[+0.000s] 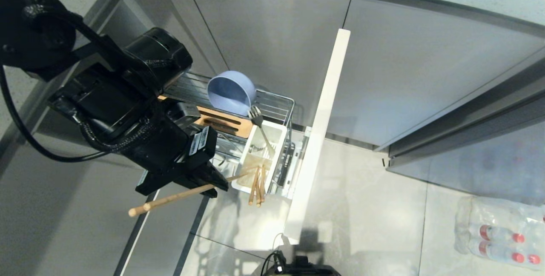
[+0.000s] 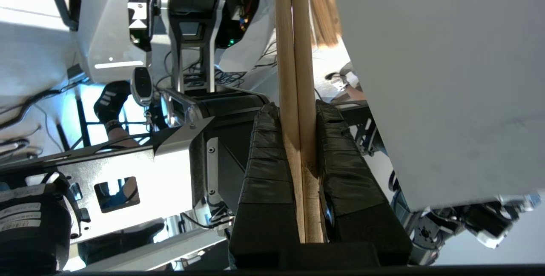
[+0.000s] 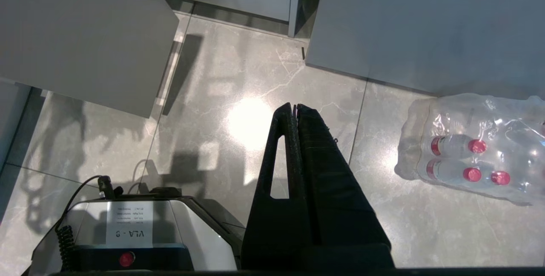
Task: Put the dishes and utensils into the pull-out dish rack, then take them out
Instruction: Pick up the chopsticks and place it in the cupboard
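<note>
Two chopsticks point(image 2: 298, 97) clamped in left gripper point(image 2: 298, 156); right gripper point(image 3: 296, 110) closed, empty; label point(image 3: 127, 233) "VLA - 8".

Shrink-wrapped pack of red-capped water bottles point(image 1: 502, 233) on grey tile floor point(image 1: 370, 208), near right; grey cabinet doors point(image 1: 417, 63) far.

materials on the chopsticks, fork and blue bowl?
Chopsticks, held by the left gripper: pale wood or bamboo, going by the grain, unvarnished look. Fork in the utensil cup: metal, silver-grey with a sheen. Bowl: matte periwinkle, no glare; plastic or ceramic, can't tell.
</note>
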